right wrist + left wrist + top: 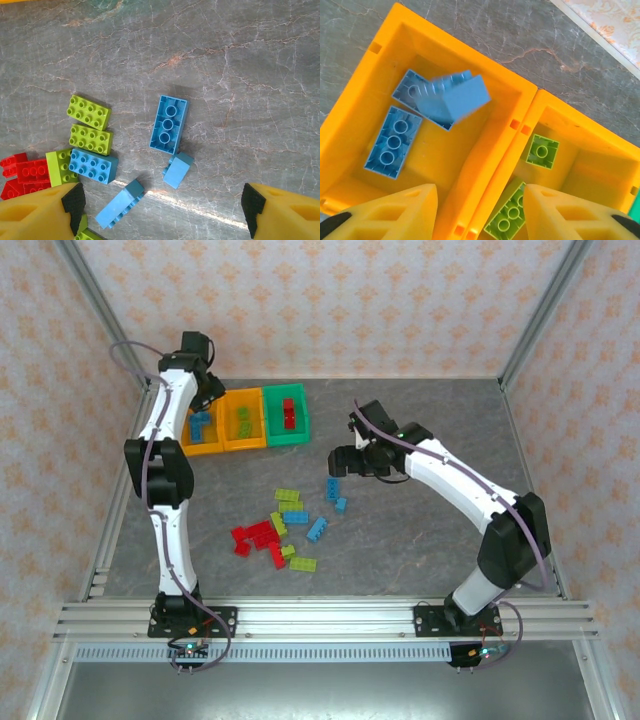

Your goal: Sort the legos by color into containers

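Left gripper [480, 215] first: jaws apart, nothing between the yellow fingers [395, 210], and it hangs over the left orange bin [485, 145]. Just beyond the fingers a light-blue brick [455, 100] shows up blurred inside that bin, so I read this as a drop in progress. Two more blue bricks [392, 142] lie flat on the bin floor, left of centre in frame. In the lower right of the wrist view, the middle orange bin [600, 170] holds lime-green bricks [542, 151]. From overhead, the green bin [287, 442] at the right end of the row has red bricks [289, 412] in it. Every colour has a home and a few pieces in it.

Right gripper [160, 210]: wide open, holding nothing, hovering above the table [260, 75]. A long blue brick [168, 124] sits mid-frame, with a small blue block [177, 170] just below it. To the left are lime pieces [89, 112] and a blue two-by-four [93, 165], and the red cluster [22, 175] is at the left edge.

That is the work still to do. The loose pile [285, 530] in the middle of the overhead view mixes all three colours and looks bigger than what's binned. I'd call the job roughly a third done.
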Tool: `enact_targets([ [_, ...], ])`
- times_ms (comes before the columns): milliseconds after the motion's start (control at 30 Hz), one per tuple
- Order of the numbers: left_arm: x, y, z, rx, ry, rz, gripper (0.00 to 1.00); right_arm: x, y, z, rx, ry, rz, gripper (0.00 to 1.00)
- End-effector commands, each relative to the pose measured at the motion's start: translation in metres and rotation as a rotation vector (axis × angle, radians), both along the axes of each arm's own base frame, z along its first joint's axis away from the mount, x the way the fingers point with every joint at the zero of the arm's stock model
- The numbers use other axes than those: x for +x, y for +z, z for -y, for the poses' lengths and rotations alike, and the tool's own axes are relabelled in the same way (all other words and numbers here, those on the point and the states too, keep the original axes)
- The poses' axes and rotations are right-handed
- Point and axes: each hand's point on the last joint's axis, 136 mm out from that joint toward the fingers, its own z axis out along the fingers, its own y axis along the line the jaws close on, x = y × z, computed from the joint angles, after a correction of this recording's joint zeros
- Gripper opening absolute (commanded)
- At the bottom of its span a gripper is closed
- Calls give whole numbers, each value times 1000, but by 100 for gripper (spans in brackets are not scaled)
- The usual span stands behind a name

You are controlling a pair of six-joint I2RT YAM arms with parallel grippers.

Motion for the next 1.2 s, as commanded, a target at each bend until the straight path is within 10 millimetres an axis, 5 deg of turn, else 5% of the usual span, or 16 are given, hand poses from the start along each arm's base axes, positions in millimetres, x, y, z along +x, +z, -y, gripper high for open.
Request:
enact_targets([
  [0, -29, 75, 4, 6, -12, 102, 50, 7, 8, -7, -4, 42, 36, 84],
  [233, -100, 141, 47, 29, -229, 188, 52, 0, -5, -62, -158, 356, 113, 86],
  [467, -192, 156, 56, 185, -426, 138, 59, -4, -38, -134, -154, 509, 86, 87],
  [633, -235, 161, 57, 245, -516, 148, 68, 6, -78, -160, -247, 534, 93, 91],
  [833, -255, 164, 55, 261, -525, 145, 76, 21, -119, -168, -306, 494, 54, 90],
  [1167, -249, 154, 61, 214, -522, 147, 78, 24, -147, -151, -430, 448, -3, 73],
])
